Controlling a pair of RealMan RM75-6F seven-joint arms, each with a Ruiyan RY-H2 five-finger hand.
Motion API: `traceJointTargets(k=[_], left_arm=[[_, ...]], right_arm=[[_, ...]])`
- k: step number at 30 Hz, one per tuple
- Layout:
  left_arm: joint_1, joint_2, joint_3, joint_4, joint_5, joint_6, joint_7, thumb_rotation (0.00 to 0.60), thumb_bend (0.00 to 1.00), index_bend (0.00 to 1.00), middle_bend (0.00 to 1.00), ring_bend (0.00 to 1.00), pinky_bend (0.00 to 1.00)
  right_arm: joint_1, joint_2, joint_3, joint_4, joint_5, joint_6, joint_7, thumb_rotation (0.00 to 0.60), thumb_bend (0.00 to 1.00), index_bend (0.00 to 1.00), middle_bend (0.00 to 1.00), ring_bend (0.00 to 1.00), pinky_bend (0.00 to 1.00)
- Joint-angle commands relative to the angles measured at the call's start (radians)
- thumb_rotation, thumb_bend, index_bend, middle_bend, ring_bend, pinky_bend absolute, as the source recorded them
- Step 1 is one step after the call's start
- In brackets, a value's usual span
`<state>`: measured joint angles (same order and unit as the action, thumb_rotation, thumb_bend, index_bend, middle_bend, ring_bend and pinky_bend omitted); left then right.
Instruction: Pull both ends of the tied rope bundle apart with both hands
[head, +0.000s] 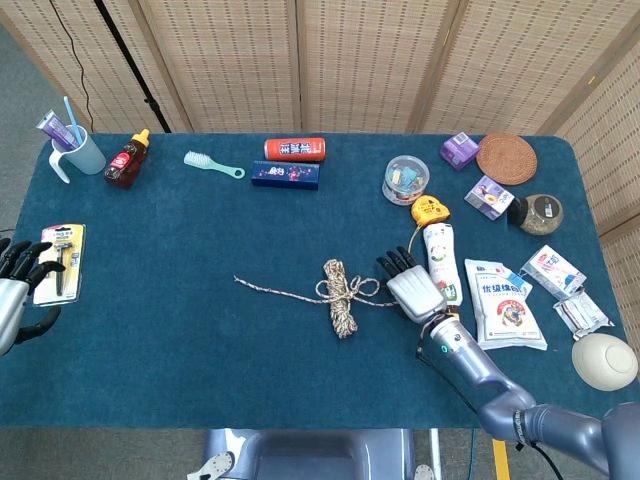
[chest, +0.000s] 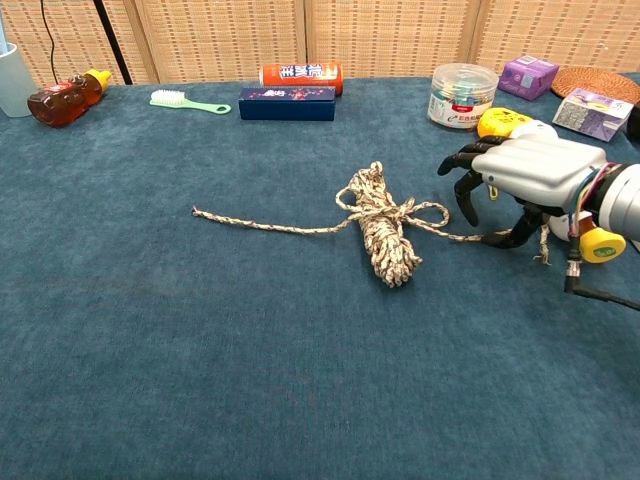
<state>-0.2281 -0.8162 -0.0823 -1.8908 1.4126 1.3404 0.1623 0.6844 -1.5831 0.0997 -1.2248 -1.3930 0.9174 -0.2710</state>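
The tied rope bundle (head: 341, 297) (chest: 385, 235) lies mid-table, a beige speckled coil knotted with a bow. One loose end (head: 272, 290) (chest: 260, 222) trails left along the cloth; the other end (chest: 470, 236) runs right under my right hand. My right hand (head: 412, 288) (chest: 520, 175) hovers palm down just right of the bow, fingers spread and curved over that end, holding nothing that I can see. My left hand (head: 18, 290) sits at the far left table edge, fingers apart and empty, far from the rope; the chest view does not show it.
A razor pack (head: 61, 262) lies beside the left hand. A yellow tape measure (head: 430, 211), a white tube (head: 440, 262) and snack packets (head: 505, 302) crowd the right hand. A blue box (head: 286, 175), red can (head: 295, 149), brush (head: 212, 164) and candy jar (head: 405, 179) stand further back.
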Motion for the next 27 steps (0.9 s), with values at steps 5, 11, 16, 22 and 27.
traceJointTargets(k=[5, 11, 16, 22, 27], left_arm=[[0.002, 0.004, -0.001, 0.001, 0.004, 0.006, -0.006, 0.6, 0.27, 0.3, 0.16, 0.09, 0.0], [0.002, 0.007, -0.001, 0.003, 0.002, 0.004, -0.009, 0.6, 0.27, 0.3, 0.16, 0.09, 0.0], [-0.003, 0.007, -0.002, 0.0, 0.004, -0.001, -0.006, 0.6, 0.27, 0.3, 0.16, 0.08, 0.0], [-0.008, 0.007, -0.005, -0.004, 0.005, -0.005, -0.004, 0.6, 0.27, 0.3, 0.16, 0.08, 0.0], [-0.008, 0.007, -0.003, -0.006, 0.004, -0.007, -0.002, 0.6, 0.27, 0.3, 0.16, 0.08, 0.0]], right_arm=[[0.006, 0.006, -0.001, -0.007, 0.013, -0.011, -0.026, 0.6, 0.4, 0.53, 0.12, 0.07, 0.0], [0.006, 0.014, -0.005, -0.017, 0.021, -0.014, -0.038, 0.6, 0.4, 0.53, 0.12, 0.07, 0.0], [0.002, 0.02, -0.008, -0.02, 0.03, -0.014, -0.043, 0.6, 0.4, 0.53, 0.12, 0.07, 0.0], [0.001, 0.023, -0.013, -0.019, 0.034, -0.018, -0.047, 0.6, 0.43, 0.53, 0.12, 0.07, 0.0], [0.003, 0.024, -0.016, -0.013, 0.037, -0.024, -0.05, 0.6, 0.44, 0.53, 0.12, 0.07, 0.0]])
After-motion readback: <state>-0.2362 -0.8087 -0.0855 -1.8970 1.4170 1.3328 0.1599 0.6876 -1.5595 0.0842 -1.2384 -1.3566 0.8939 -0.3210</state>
